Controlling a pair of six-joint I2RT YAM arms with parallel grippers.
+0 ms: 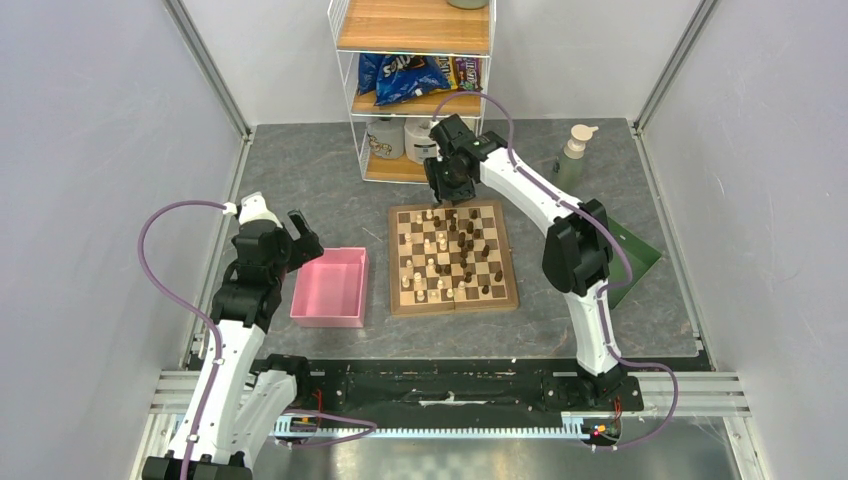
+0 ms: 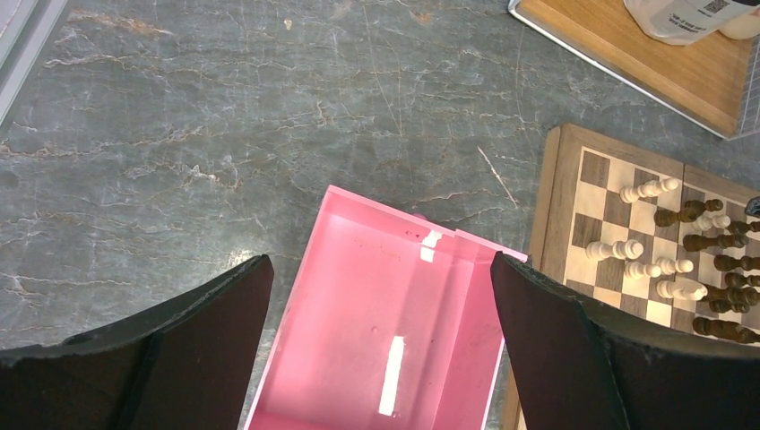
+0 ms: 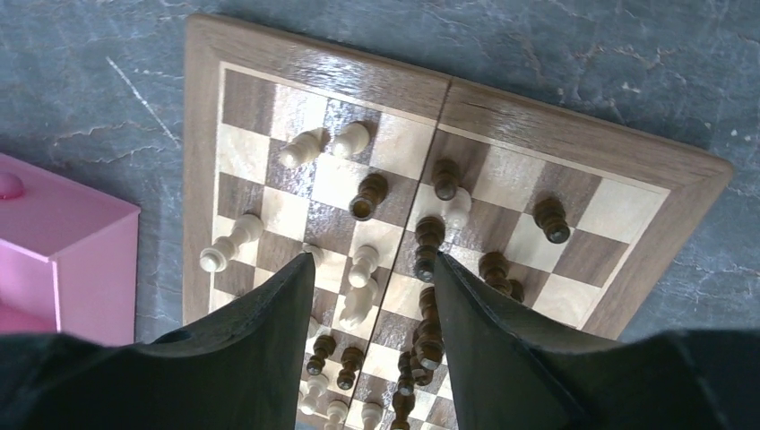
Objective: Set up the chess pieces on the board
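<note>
1. The board [image 1: 455,306] lay mid-frame on the grey counter [image 1: 320,195], with the chess pieces [image 1: 445,245] jumbled across it and all upright.
2. The right end effector [image 3: 372,269] hung over the board's upper edge, partly spread and pinching nothing.
3. The left end effector [image 2: 381,258] gaped wide above the pink tray [image 1: 335,285], just left of the board.
4. A wire shelf [image 1: 415,100] crowded the board's upper edge, and a pump bottle [image 1: 572,155] stood at upper right.

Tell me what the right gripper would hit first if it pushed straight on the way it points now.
Probably the cream-white piece on the board, right under the right gripper; a dark piece beside it is close too. Depth is unclear.
</note>
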